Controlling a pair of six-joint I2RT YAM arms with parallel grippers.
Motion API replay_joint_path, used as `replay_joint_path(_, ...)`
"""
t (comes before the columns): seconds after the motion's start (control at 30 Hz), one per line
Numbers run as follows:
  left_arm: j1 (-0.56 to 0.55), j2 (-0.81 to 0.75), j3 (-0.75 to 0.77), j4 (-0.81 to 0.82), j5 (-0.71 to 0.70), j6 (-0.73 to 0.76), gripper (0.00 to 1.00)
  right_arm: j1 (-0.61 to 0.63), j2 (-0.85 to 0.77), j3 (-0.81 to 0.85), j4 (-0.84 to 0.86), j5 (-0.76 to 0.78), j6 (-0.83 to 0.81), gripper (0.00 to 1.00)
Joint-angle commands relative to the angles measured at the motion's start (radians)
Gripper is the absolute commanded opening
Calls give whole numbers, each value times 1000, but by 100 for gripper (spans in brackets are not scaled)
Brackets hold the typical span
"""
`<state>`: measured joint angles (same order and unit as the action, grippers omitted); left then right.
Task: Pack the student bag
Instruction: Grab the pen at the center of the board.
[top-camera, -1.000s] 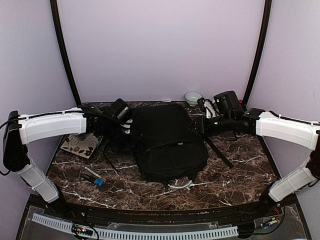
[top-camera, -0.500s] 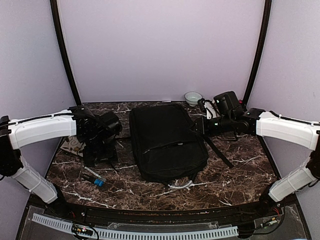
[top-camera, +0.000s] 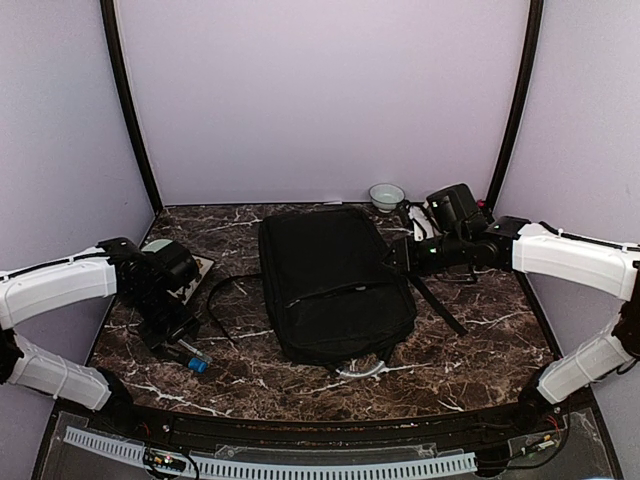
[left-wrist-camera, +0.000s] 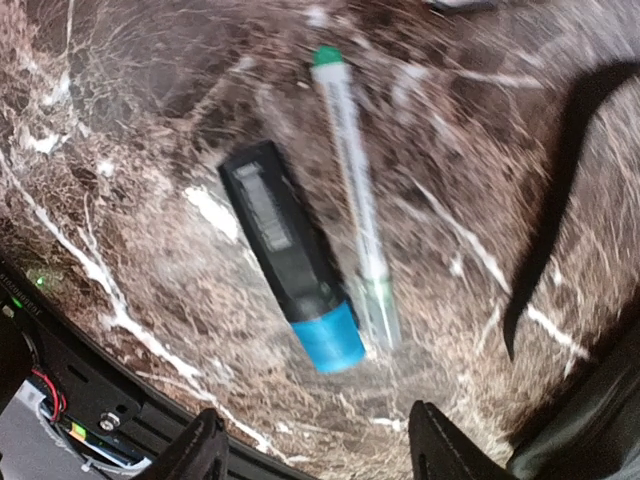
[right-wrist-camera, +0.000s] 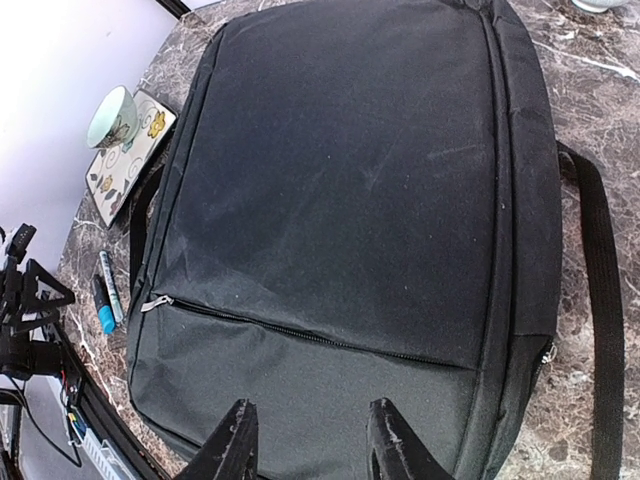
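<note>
L pincer (left-wrist-camera: 318, 432) open over blue-capped marker (left-wrist-camera: 290, 270), R pincer (right-wrist-camera: 312, 412) open above student bag (right-wrist-camera: 350, 200)

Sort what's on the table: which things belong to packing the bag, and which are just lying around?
For the job:
- bag
- marker, pen and patterned notebook, which likely go in the bag

Probably just lying about:
- cup, standing on the notebook
- bowl, at the table's far edge

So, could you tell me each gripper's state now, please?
Left gripper: open, empty, above the black blue-capped marker.
Right gripper: open, empty, over the black fabric backpack.
</note>
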<state>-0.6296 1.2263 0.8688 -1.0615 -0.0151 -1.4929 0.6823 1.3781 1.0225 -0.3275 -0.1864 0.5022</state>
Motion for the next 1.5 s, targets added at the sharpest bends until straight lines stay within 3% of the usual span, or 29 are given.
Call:
replay_joint_path(0.0, 99, -73, -103, 63, 48, -32, 62, 9, -21, -1, 0, 5, -2, 38)
replay_joint_path(0.2, 217, -122, -226, 177, 122, 46, 49, 8, -30, -6, -2, 6, 4, 38)
replay_joint_path(0.53, 322, -70, -275, 286, 161, 116, 48, 8, -21, 3, -6, -3, 14, 38)
replay_joint_path(1.07, 353, 41, -286, 291, 159, 152, 37, 8, -30, -21, -12, 18, 43, 37)
replay_joint_path(1.23, 355, 59, -300, 351, 186, 177, 23, 8, -19, -12, -11, 15, 44, 37)
replay_joint_path(1.47, 355, -60, -260, 264, 178, 157, 16, 8, 1, 15, -10, 4, 42, 37)
